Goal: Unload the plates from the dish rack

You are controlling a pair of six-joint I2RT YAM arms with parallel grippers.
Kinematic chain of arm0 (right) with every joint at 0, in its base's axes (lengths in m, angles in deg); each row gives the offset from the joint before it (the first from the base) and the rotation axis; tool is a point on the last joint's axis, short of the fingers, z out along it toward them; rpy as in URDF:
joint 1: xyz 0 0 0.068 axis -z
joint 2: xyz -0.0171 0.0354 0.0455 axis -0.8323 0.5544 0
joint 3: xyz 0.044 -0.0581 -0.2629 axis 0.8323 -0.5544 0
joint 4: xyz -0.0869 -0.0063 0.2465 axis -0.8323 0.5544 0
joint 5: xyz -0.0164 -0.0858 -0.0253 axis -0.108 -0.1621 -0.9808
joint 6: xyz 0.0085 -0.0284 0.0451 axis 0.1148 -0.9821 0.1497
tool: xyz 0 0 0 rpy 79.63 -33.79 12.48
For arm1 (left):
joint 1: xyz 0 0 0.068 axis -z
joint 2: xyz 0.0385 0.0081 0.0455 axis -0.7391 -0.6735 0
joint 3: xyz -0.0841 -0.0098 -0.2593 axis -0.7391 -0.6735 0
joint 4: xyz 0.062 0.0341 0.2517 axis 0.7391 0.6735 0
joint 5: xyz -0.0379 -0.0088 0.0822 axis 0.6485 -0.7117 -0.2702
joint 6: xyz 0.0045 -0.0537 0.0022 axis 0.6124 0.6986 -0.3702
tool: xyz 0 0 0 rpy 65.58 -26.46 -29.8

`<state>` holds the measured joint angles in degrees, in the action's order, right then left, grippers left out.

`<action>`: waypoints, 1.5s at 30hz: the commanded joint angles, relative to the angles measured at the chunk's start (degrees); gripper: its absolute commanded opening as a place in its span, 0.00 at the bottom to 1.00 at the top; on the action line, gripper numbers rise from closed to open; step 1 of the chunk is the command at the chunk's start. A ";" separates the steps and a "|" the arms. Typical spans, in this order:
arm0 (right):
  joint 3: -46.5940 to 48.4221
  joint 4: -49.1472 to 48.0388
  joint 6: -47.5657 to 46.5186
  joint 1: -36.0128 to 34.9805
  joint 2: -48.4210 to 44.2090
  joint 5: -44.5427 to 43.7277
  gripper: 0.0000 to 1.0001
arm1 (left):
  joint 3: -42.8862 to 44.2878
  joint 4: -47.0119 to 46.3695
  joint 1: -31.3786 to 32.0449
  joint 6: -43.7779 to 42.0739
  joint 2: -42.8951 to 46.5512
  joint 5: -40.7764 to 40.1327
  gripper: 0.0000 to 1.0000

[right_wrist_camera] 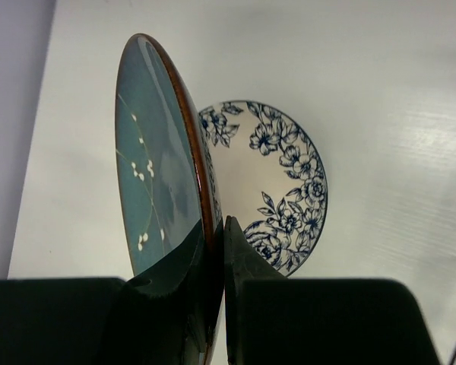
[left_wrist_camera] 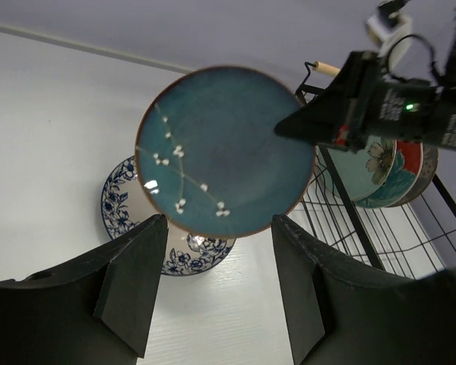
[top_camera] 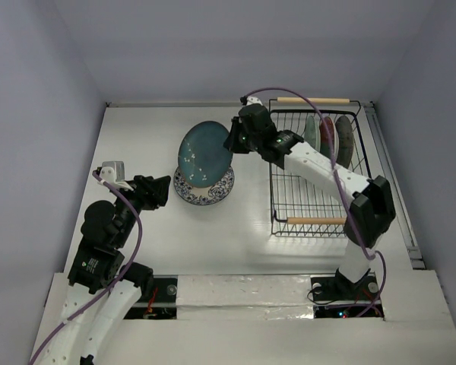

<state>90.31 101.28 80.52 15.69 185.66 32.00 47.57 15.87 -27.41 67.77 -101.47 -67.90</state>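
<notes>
the white bench [top_camera: 137,137] carries everything. the black wire dish rack [top_camera: 300,201] sits on its right side, with three plates [top_camera: 330,135] standing on edge in the far end. left of the rack, the white plate with the blue floral rim [top_camera: 201,196] lies flat on the bench. the teal plate [top_camera: 204,153] is out of the rack and held steeply tilted over that flat plate, its glazed face turned toward the left arm. whether its lower edge touches the plate beneath i cannot tell.

the right pincer [right_wrist_camera: 216,228] is pinching the teal plate by its rim, one finger on each face, and nothing else holds the plate. the left pincer [left_wrist_camera: 219,224] is spread and empty, hanging near the stack and aimed at it.

the step looks like laying the teal plate down on the floral one. to do it well, roll the right wrist so the plate tips toward flat as it comes down. keep its centre over the lower plate's centre, not toward the rack side. a rim pinch on smooth glaze can likely slip, so go slowly and avoid jerks. let go only once the plate's weight rests on the one below, then draw the fingers out sideways. the left arm should keep out of the way.
</notes>
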 commanded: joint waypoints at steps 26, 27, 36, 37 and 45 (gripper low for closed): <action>-5.64 -23.78 15.38 -0.14 9.53 7.35 0.00 | -0.41 -2.42 0.32 0.30 1.17 0.07 0.54; -6.08 -23.96 15.47 -0.14 9.53 8.40 0.00 | -0.41 -2.33 0.32 0.30 1.17 0.07 0.54; -12.58 -26.95 17.06 -0.14 9.36 10.60 0.07 | -0.41 -2.33 0.32 0.30 1.34 0.07 0.54; -13.02 -26.86 17.06 -0.14 9.27 10.43 0.09 | -0.41 -2.33 0.32 0.30 1.43 0.07 0.54; -15.75 -22.29 14.16 -0.14 9.18 8.14 0.53 | -0.41 -2.42 0.32 0.39 1.70 0.25 0.54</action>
<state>74.42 82.50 95.89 15.84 197.26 40.28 47.55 15.87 -27.41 67.77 -100.44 -67.90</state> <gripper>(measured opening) 0.487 0.539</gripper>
